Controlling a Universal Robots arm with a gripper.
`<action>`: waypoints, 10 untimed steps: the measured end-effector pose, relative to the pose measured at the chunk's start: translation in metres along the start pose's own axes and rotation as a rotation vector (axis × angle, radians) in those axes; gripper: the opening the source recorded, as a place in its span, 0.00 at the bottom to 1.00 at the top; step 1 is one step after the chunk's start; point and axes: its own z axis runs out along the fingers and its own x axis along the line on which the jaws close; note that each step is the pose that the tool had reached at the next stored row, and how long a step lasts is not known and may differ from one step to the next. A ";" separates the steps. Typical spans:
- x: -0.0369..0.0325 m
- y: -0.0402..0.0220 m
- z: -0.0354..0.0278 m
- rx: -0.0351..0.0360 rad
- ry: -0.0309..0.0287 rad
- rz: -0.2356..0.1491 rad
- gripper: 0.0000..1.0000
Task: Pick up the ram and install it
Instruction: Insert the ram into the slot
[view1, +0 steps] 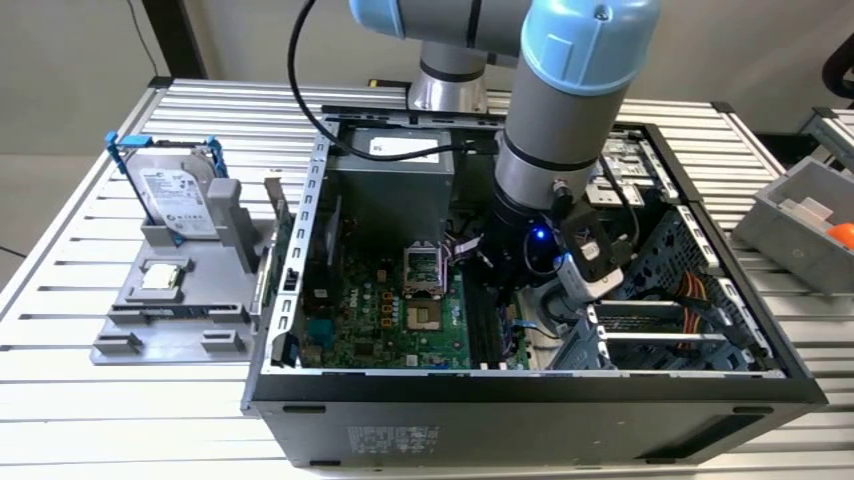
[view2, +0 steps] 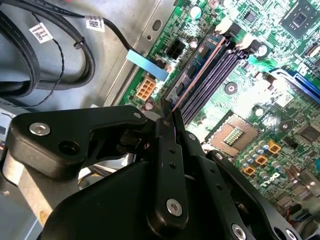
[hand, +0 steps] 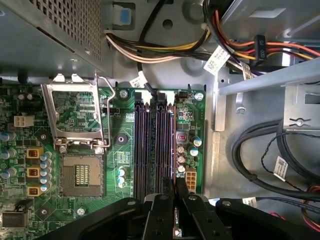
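The install step is being carried out: the ram (view2: 192, 75) is being held on edge by the clenched gripper (view2: 167, 117) inside the computer case (view1: 534, 385), over the memory slots (hand: 155, 145); careful alignment with one slot is being called for

From the exterior view I looked down into the open computer case (view1: 534, 390) from above. Both wrist views sat close over the motherboard (hand: 65, 150), sharing its memory slots (view2: 210, 80).
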 end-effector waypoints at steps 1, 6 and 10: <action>0.0000 -0.0001 0.0001 0.0002 0.0001 0.000 0.00; 0.0002 -0.0001 0.0019 0.0004 0.0001 0.000 0.00; 0.0005 -0.0001 0.0030 0.0004 0.0001 0.000 0.00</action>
